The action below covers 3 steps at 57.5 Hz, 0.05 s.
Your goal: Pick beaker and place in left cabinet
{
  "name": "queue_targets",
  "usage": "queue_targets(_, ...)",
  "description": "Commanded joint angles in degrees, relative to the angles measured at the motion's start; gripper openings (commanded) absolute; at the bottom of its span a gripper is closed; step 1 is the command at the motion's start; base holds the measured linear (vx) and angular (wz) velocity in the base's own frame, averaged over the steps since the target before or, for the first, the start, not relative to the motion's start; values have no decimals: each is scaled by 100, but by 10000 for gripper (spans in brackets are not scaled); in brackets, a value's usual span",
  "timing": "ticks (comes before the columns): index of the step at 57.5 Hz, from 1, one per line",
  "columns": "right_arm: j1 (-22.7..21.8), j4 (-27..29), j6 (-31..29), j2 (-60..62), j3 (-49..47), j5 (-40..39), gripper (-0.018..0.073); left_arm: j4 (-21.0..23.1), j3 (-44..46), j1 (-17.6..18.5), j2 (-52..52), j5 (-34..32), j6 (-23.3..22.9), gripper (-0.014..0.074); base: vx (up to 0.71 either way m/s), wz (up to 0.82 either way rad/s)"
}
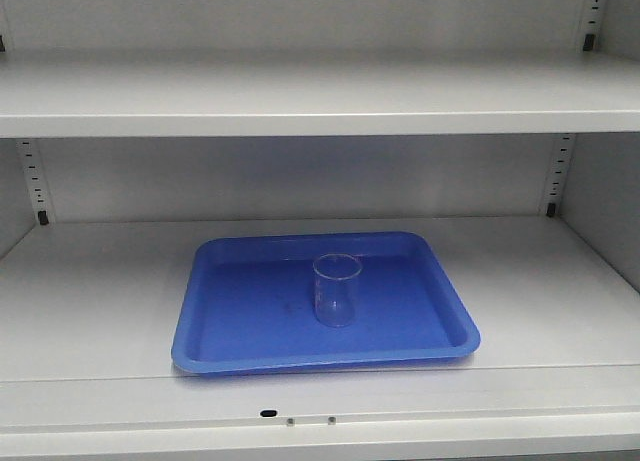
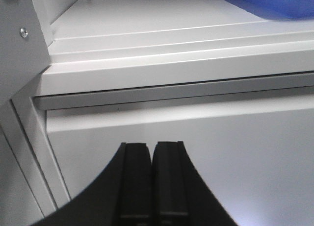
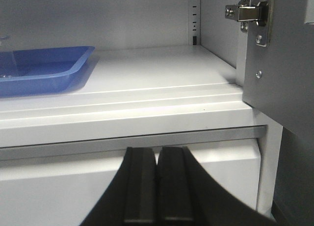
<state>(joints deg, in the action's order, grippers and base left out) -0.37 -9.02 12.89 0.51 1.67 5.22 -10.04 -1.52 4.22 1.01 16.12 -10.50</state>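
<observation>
From the front we see the beaker (image 1: 337, 290) upright on the blue tray (image 1: 240, 326) inside the left cabinet (image 1: 90, 301). Our left gripper (image 2: 152, 152), pads pressed together, sits below the shelf lip, tray up-right. Our right gripper (image 3: 157, 155), likewise closed and empty, has the tray up-left, a door hinge (image 3: 248, 12) up-right.

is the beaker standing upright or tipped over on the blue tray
Upright. In the front view the beaker stands on its base inside the blue tray, its flared rim open toward the top, and it looks empty.
</observation>
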Motion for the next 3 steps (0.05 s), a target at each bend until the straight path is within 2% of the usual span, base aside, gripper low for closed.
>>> queue_targets(1,-24,-74,-45,90,34,-464,-8,6,68,-1,61,-474,-24,4,0,0)
queue_targets(3,-24,-74,-45,90,34,-464,-8,6,68,-1,61,-474,-24,4,0,0)
